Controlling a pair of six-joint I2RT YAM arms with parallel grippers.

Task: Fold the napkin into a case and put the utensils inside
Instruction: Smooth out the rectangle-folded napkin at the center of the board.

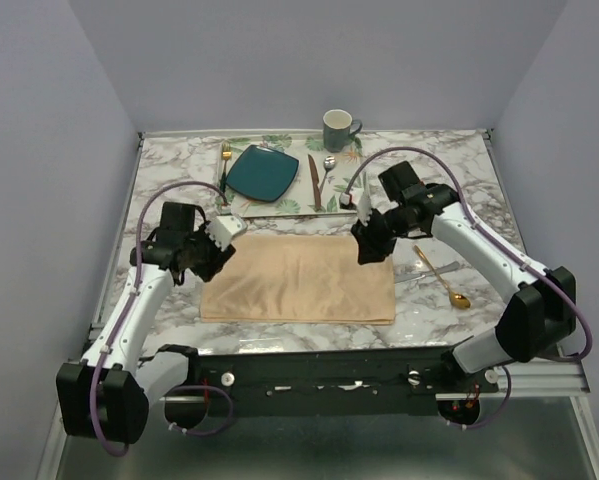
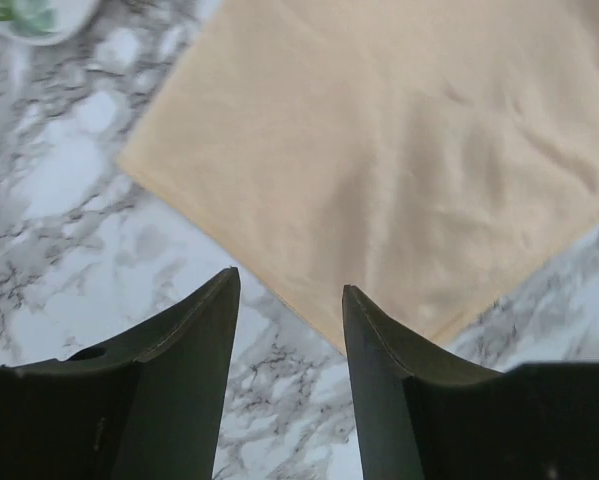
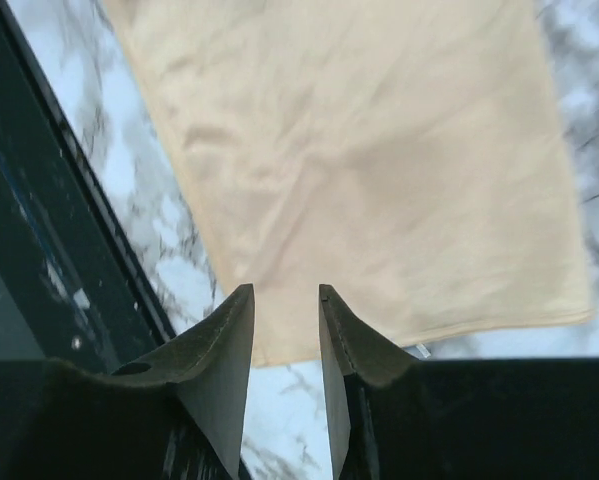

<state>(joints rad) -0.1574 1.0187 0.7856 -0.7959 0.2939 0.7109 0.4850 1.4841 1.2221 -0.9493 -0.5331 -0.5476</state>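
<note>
The peach-tan napkin (image 1: 299, 280) lies flat on the marble table as a wide rectangle; it also fills the left wrist view (image 2: 379, 150) and the right wrist view (image 3: 379, 150). My left gripper (image 1: 214, 260) hovers at its far left corner, open and empty (image 2: 289, 285). My right gripper (image 1: 371, 250) hovers over its far right corner, jaws a little apart and empty (image 3: 284, 290). The gold spoon (image 1: 441, 277) lies on the marble right of the napkin. The silver-grey knife lies there too, crossing the spoon.
A leaf-patterned tray (image 1: 279, 207) lies behind the napkin with a teal plate (image 1: 262, 172), a dark-handled gold fork (image 1: 225, 165), a brown-handled knife (image 1: 315, 182) and a small spoon (image 1: 329, 163). A green mug (image 1: 337, 130) stands at the back. The table's dark front rail (image 3: 39, 250) is close.
</note>
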